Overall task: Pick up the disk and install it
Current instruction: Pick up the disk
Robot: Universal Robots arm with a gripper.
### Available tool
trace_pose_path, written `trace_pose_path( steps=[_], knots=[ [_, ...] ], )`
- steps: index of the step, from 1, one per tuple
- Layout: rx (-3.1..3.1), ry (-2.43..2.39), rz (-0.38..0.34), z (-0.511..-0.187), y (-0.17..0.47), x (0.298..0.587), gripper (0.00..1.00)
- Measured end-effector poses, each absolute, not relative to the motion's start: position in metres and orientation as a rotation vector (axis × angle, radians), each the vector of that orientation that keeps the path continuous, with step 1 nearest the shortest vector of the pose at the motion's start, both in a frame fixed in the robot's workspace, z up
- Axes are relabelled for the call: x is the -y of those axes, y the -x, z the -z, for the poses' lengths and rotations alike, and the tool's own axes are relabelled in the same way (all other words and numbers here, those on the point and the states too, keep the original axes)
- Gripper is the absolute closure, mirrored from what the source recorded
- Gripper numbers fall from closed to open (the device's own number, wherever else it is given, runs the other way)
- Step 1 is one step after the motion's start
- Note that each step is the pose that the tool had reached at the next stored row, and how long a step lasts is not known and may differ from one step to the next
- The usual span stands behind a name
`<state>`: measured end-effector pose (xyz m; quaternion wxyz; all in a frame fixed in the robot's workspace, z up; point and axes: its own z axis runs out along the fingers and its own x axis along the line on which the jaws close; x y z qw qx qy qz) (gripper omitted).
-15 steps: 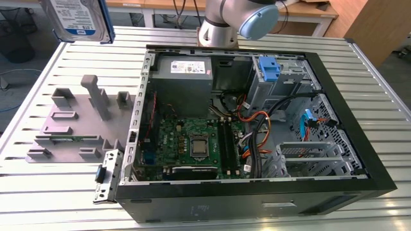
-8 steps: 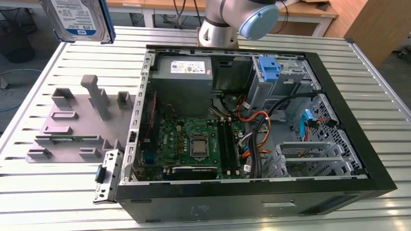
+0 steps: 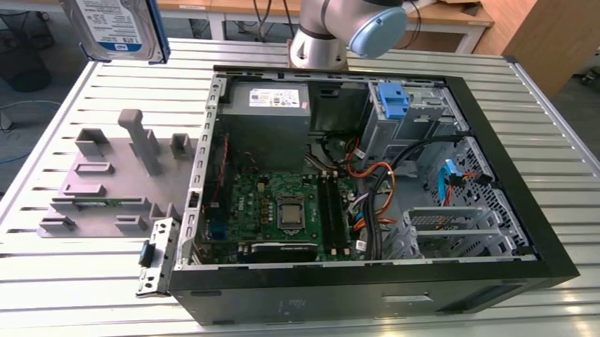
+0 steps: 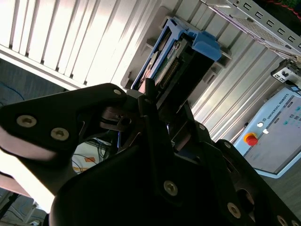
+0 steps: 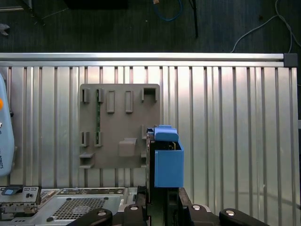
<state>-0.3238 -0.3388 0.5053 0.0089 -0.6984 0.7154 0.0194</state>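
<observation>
Exterior view looks down obliquely on PC case (image 3: 328, 295) & table (image 3: 553, 119); both wrist views close behind disk (image 5: 168, 162), facing table.

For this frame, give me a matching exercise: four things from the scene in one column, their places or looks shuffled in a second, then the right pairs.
1. the disk
2. grey fixture plate
3. blue bracket
4. power supply

A. lying flat on the slatted table, at the exterior view's left of the case
B. up in the air, off the table
C. grey box with a white label, inside the case
D. on the drive cage inside the case

Pairs: 1-B, 2-A, 3-D, 4-C
</observation>
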Motion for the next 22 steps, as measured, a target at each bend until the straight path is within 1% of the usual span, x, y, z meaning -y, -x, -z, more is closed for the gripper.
trace_pose_path(
  steps=[22],
  knots=[
    [-2.235,2.182,-0.061,-0.5052,0.3152,0.3388,0.65]
  ],
)
